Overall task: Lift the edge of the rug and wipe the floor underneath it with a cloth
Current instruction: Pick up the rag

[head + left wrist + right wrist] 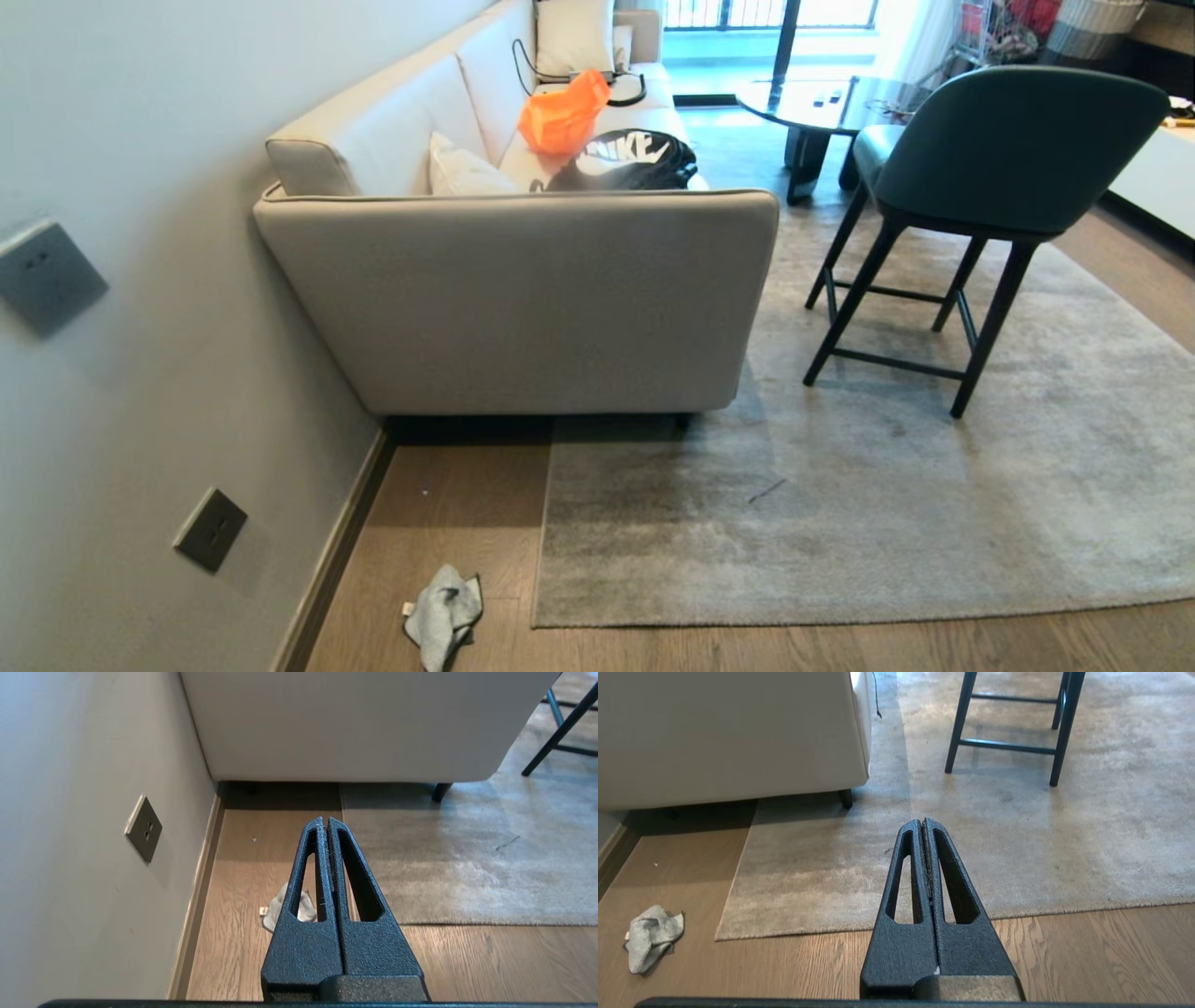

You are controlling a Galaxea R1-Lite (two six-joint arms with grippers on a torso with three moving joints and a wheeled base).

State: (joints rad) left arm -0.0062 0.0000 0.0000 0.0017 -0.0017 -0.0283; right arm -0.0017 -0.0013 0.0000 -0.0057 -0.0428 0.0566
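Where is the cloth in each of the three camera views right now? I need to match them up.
Head view: the cloth lies crumpled on the floor at bottom left, between the baseboard and the rug corner.
Left wrist view: low centre, partly hidden behind the shut left hand.
Right wrist view: far lower left, fully visible.
Shared landmark: the rug corner beside it.

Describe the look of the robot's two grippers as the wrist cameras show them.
The left gripper and the right gripper look alike: two black fingers with a rough, speckled texture that taper from a broad base to a narrow tip. Each finger has one long slot cut through it. A few pale fibres cling along the inner edges. No cables or markings show. Neither arm appears in the head view.
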